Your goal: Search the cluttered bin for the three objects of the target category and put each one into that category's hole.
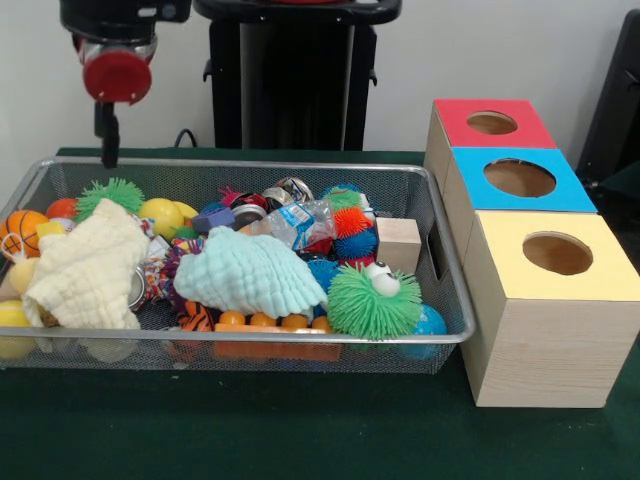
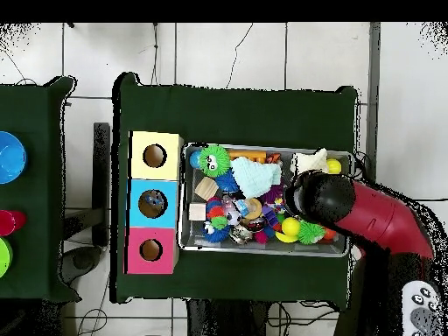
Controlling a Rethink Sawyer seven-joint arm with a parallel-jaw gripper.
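There is one wire bin (image 1: pixel 440 262) full of toys. Three wooden boxes stand beside it, each with one round hole: one red-topped box (image 1: pixel 462 130), one blue-topped box (image 1: pixel 580 195) and one yellow-topped box (image 1: pixel 500 255). In the bin are two cloths, one cream cloth (image 1: pixel 88 268) and one pale green cloth (image 1: pixel 250 272). There are two green spiky balls (image 1: pixel 372 302) and two wooden blocks (image 1: pixel 398 243).

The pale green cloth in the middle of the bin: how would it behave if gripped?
The pale green cloth lies crumpled over toys in the bin, so it is probably floppy and light. Pinched at one point it would likely drape and might drag neighbouring toys.
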